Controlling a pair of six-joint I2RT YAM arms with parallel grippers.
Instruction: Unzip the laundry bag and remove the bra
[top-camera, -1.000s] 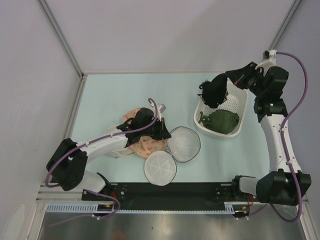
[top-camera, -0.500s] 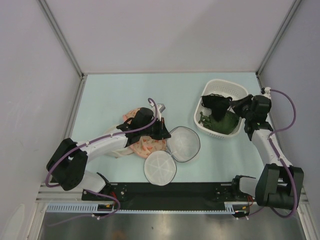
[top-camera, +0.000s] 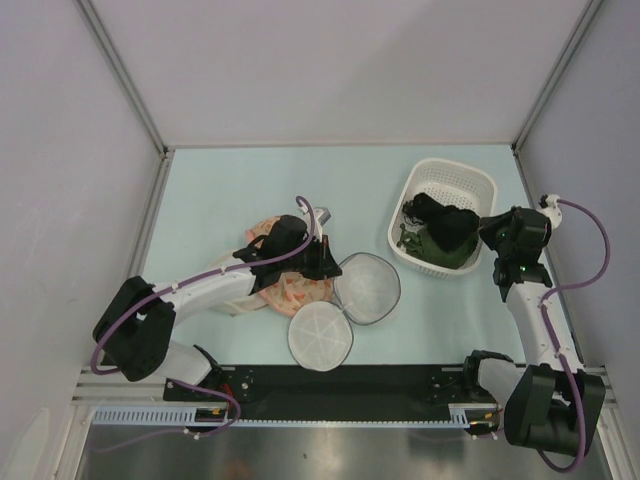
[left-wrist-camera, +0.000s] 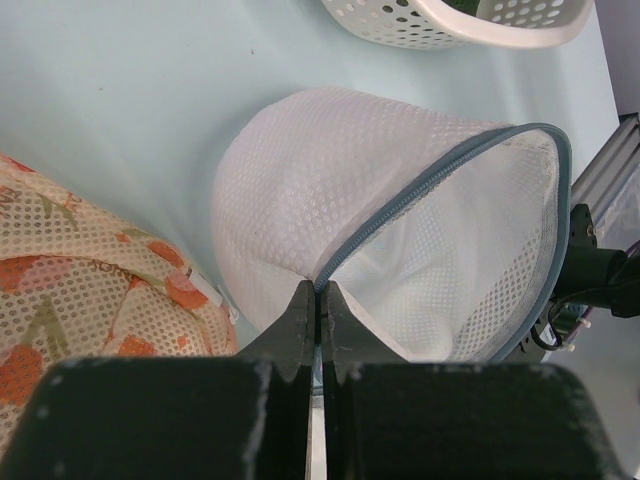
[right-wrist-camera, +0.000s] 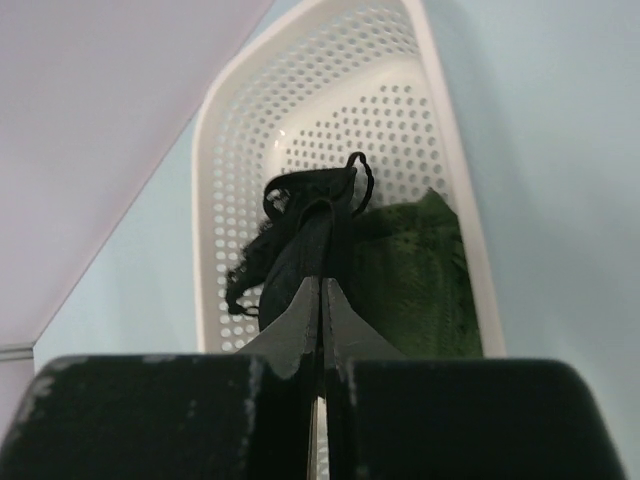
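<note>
The laundry bag (top-camera: 368, 287) lies open on the table, a round white mesh drum with a dark zipper band, its flap (top-camera: 320, 338) folded out toward the near edge. My left gripper (top-camera: 328, 264) is shut on the bag's zipper rim, and the left wrist view shows the jaws (left-wrist-camera: 320, 292) pinching the blue-grey band of the bag (left-wrist-camera: 400, 210). My right gripper (top-camera: 480, 228) is shut on the black bra (top-camera: 445, 222), which hangs over the inside of the white basket (top-camera: 470, 180). In the right wrist view the bra (right-wrist-camera: 305, 230) bunches just beyond the closed jaws (right-wrist-camera: 321, 285).
A dark green cloth (top-camera: 440, 252) lies in the basket under the bra and also shows in the right wrist view (right-wrist-camera: 415, 270). A peach floral mesh item (top-camera: 292, 292) lies under my left arm, beside the bag. Walls enclose the table on the left, back and right.
My right arm has swung down and toward the near side, carrying the bra from above the basket's far corner down into the basket. The left arm and bag have not moved.
</note>
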